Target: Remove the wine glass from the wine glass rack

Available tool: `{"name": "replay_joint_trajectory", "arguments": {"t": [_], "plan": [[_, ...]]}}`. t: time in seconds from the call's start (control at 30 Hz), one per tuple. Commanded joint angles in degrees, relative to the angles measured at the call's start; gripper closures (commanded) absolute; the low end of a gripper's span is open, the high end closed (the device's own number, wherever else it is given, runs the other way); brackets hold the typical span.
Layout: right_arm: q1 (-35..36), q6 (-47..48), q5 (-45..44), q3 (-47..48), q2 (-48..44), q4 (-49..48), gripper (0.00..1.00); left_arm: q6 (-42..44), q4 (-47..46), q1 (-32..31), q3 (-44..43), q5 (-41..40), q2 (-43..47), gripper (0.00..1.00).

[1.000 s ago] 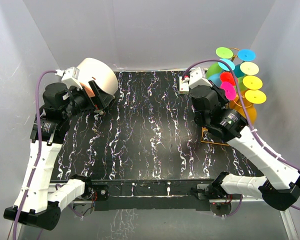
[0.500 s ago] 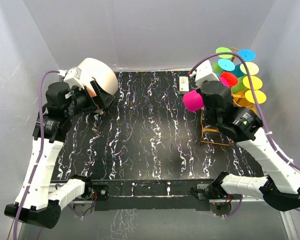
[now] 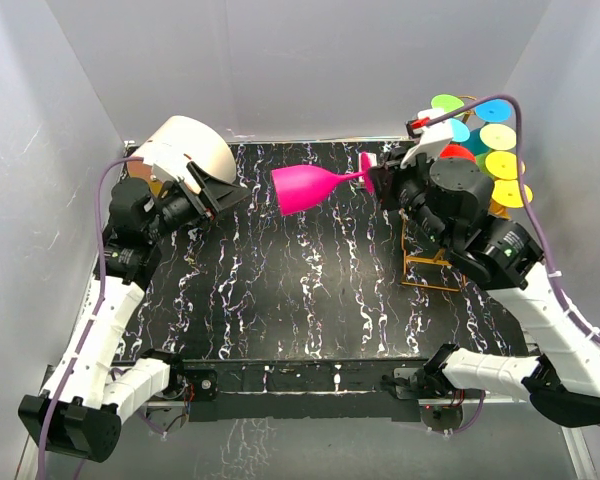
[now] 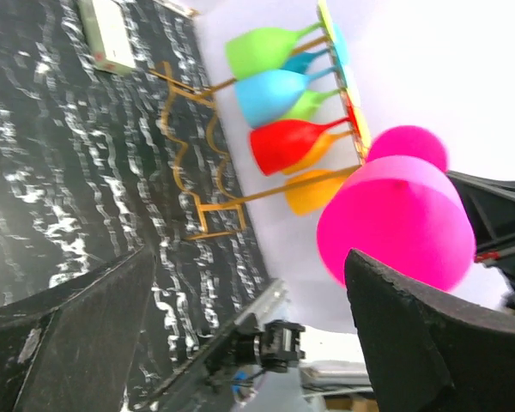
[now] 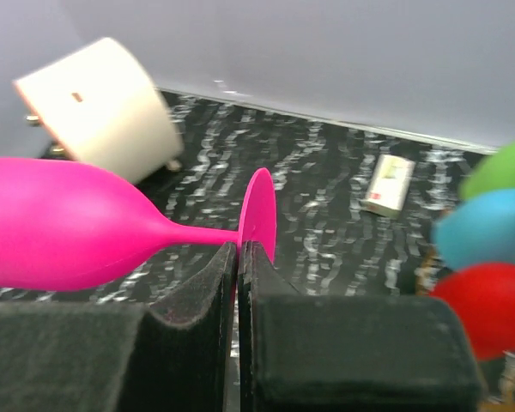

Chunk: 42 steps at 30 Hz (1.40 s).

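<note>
The pink glass (image 3: pixel 305 187) looks like smooth, satin plastic. The rack (image 4: pixel 215 208) is thin gold wire with a slight sheen; the desk (image 3: pixel 300 290) is glossy black, white-veined.

Pink wine glass (image 5: pixel 60 225) clamped in hand (image 5: pixel 238 262)

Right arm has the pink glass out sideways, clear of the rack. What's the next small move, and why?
Probably move the pink wine glass toward the left end effector for it to take the bowl. The right end effector pinches only its foot, the bowl hangs sideways in the air beyond the wine glass rack, and the left end effector is open, holding nothing.
</note>
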State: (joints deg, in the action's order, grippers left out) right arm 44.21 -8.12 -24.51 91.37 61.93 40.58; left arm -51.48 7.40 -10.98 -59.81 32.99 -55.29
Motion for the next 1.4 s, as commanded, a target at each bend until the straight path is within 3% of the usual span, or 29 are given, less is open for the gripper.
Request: {"name": "replay_joint_trajectory", "arguments": {"t": [0.0,0.33,0.53,0.63,0.73,0.77,0.8,0.83,0.87,0.93,0.97,1.17,1.37], "plan": [[0.19,-9.81,11.95,-3.3,-1.42,-13.11,1.0,-15.83,-21.66,0.26,4.8,10.92,1.62,0.13],[0.2,-12.78,17.03,-7.03,-0.69,-20.66,1.0,-17.8,-25.56,0.26,5.53,15.5,0.79,0.36],[0.2,-13.82,18.3,-9.16,-0.36,-22.21,1.0,-13.37,-19.0,0.32,3.38,14.98,0.98,0.7],[0.24,-13.87,17.81,-11.03,-0.87,-23.02,1.0,-12.32,-16.81,0.27,2.81,14.08,1.18,0.78],[0.18,-13.65,17.34,-12.46,-1.17,-23.18,0.97,-11.52,-14.53,0.27,2.4,13.11,1.27,0.93],[0.2,-13.43,17.12,-12.7,-1.24,-23.11,0.94,-10.85,-13.22,0.33,2.11,12.68,1.19,0.98],[0.18,-13.08,16.59,-12.76,-1.25,-22.76,0.83,-9.91,-11.72,0.29,1.7,12.27,1.12,1.0],[0.2,-12.51,15.73,-12.63,-1.22,-22.17,0.6,-8.28,-8.76,0.28,0.82,11.03,0.87,1.0],[0.26,-11.87,14.32,-12.46,-1.25,-21.37,0.49,-5.77,-4.25,0.31,-0.45,9.87,0.7,1.0],[0.26,-10.06,11.37,-11.99,-1.56,-19.49,0.26,1.18,7.68,0.27,-4.52,4.27,-0.24,1.0],[0.22,-8.86,9.87,-11.74,-1.84,-18.58,0.24,4.52,13.79,0.31,-6.46,-0.71,-0.79,1.0],[0.24,-2.1,1.57,-10.98,-4.33,-14.15,0.22,22.61,40.77,0.26,-14.65,-27.04,-3.66,1.0],[0.26,3.18,-4.67,-10.39,-6.41,-13.07,0.21,31.22,53.09,0.33,-15.29,-46.24,-7.82,1.0]]}}
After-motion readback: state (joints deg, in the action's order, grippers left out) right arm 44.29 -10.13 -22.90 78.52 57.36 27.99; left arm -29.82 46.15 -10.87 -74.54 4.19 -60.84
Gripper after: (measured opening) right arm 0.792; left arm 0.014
